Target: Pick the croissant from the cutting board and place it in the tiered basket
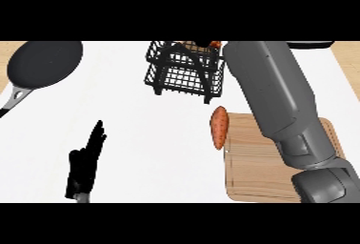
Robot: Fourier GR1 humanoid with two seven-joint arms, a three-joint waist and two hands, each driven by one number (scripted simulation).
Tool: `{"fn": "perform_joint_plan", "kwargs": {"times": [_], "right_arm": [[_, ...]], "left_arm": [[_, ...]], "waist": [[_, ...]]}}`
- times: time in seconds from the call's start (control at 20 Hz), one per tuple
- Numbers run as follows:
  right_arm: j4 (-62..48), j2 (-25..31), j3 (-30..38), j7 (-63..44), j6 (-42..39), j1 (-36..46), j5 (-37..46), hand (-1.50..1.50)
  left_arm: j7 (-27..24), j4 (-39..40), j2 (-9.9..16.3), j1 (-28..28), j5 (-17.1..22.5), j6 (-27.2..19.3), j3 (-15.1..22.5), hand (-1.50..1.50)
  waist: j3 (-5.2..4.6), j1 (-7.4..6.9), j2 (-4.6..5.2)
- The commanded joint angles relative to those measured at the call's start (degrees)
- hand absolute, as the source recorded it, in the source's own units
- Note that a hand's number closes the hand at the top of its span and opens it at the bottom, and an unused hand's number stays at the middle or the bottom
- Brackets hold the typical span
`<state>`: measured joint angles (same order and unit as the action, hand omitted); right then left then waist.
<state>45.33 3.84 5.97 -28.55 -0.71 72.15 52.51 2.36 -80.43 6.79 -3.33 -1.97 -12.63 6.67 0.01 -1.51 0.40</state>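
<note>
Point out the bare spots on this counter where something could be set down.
Widest free patch: white counter between black frying pan, black wire tiered basket, left hand and orange sweet potato. Wooden cutting board is partly bare. Crowded: right forearm over board and basket.

White counter top [155,143] fills most of the view, flat and evenly lit, no strong shadows. Light wood surface shows at the upper left corner [5,59] and along the upper right edge [346,66], beyond the white top; prob. the counter's surround or floor, can't tell which. Black frying pan [42,64] lies at upper left, handle running down-left to the view's edge. An orange sweet potato [219,126], approx. upright in view, lies on the white top, just at the left edge of a board. Dark object [309,45] at the top right edge, mostly cut off.
</note>
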Motion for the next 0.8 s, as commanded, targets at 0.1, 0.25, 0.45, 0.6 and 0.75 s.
{"fn": "perform_joint_plan", "kwargs": {"times": [0.1,0.25,0.45,0.6,0.75], "right_arm": [[-9.3,-2.8,3.8,4.9,8.6,-0.1,-2.5,1.5],[-10.3,-2.4,9.7,6.8,8.9,-0.3,-9.2,-1.5],[-11.4,-3.8,12.5,10.2,11.3,-0.2,-16.3,-1.5],[-13.8,-3.8,13.6,15.5,15.4,-1.5,-20.9,-1.5],[-13.6,-3.8,16.3,18.4,17.6,0.4,-25.6,-1.5]], "left_arm": [[0.4,-2.2,0.4,-2.4,0.4,1.1,0.0,0.0],[0.7,0.7,0.1,1.9,-0.1,1.0,-0.3,0.0],[-2.3,0.1,-0.3,-2.6,-0.2,1.5,0.6,0.0],[-0.2,-0.4,0.1,-0.2,-0.6,1.0,0.0,0.0],[-0.6,0.4,0.0,-0.5,-0.5,1.0,-0.3,0.0]], "waist": [[-0.01,-0.64,0.15],[0.01,-0.55,0.5],[0.0,-1.02,0.27],[0.01,-1.12,0.28],[0.01,-1.18,0.27]]}}
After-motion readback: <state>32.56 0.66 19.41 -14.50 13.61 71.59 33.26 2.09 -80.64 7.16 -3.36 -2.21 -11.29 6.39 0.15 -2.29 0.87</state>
